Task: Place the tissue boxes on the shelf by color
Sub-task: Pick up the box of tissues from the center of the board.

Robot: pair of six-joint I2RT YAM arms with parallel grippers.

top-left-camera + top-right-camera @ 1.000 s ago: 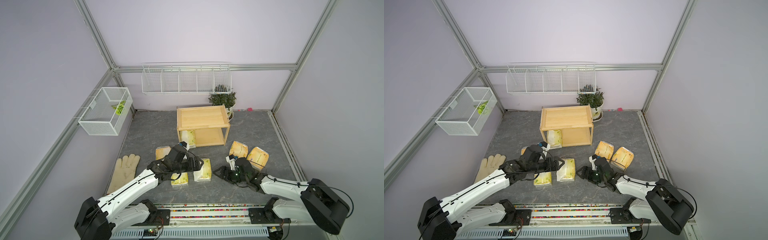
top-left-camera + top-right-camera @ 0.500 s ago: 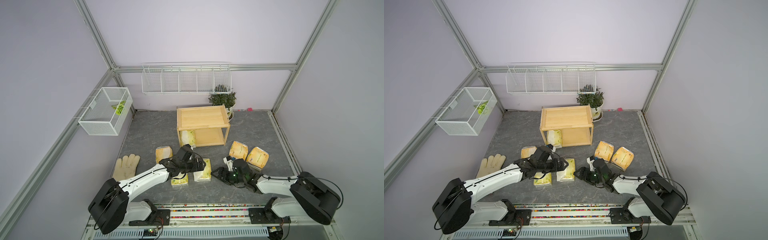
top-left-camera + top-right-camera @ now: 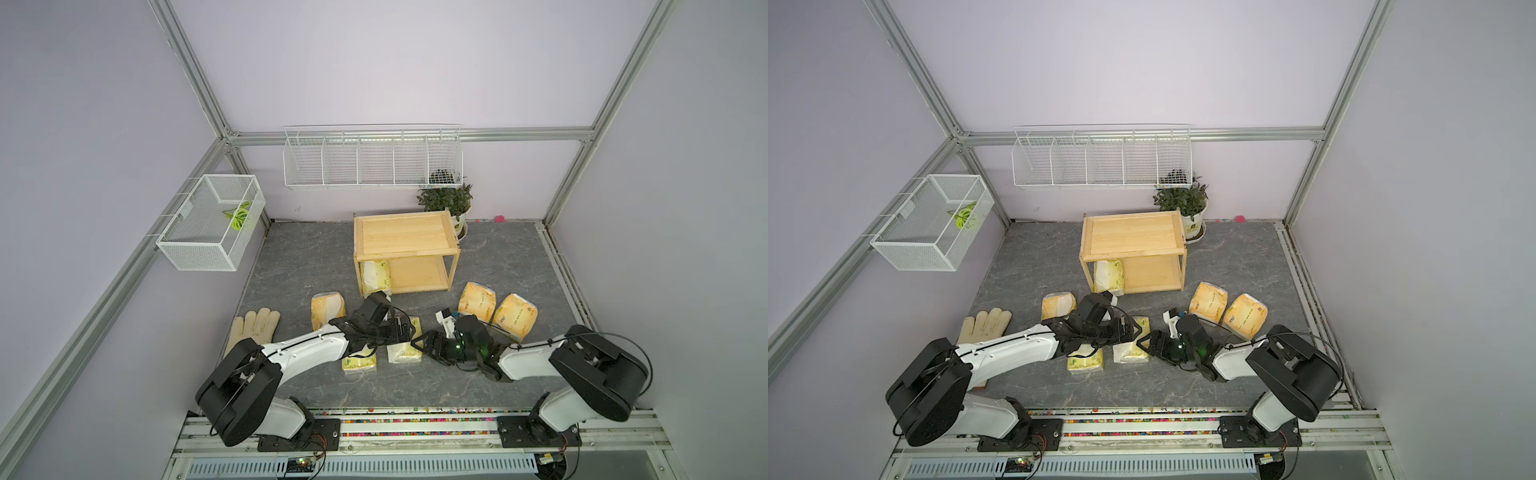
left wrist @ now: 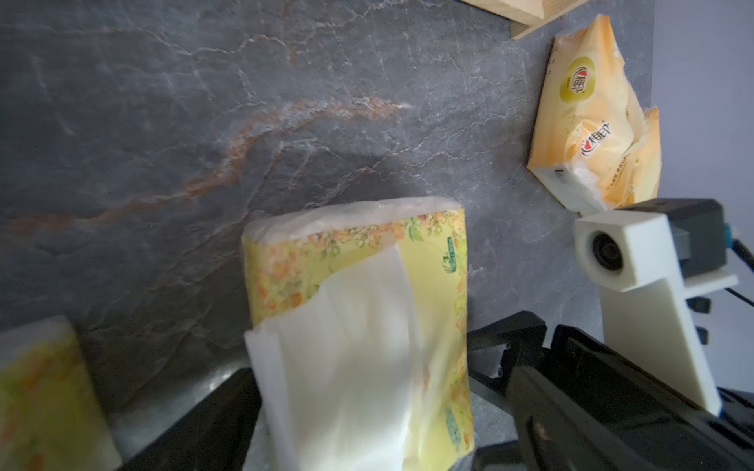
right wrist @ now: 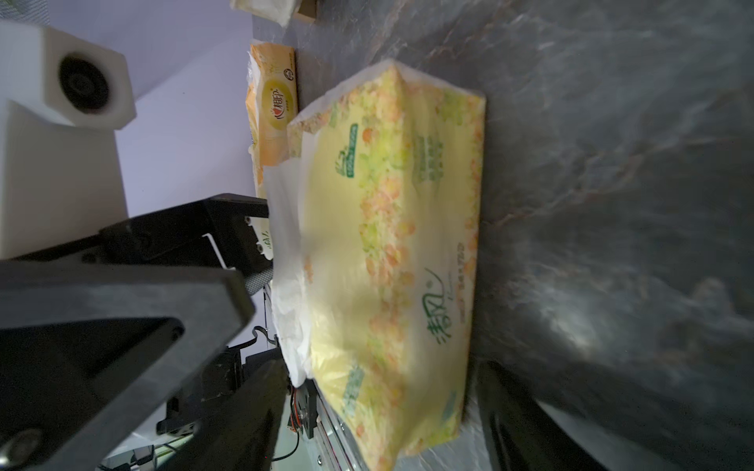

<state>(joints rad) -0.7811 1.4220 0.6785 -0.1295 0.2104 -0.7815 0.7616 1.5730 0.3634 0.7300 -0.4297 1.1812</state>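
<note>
Lemon-yellow soft plastic tissue pack with green print lies on the grey marbled floor, in front of the pale wooden two-tier shelf. We see the right gripper spread open astride it; the left gripper is open too and does not clamp it.

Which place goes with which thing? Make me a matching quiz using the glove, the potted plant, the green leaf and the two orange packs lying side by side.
1 glove
2 potted plant
3 green leaf
4 side-by-side orange packs

A in the wire basket
B beside the right arm
C behind the shelf
D beside the left arm

Pairs: 1-D, 2-C, 3-A, 4-B
</note>
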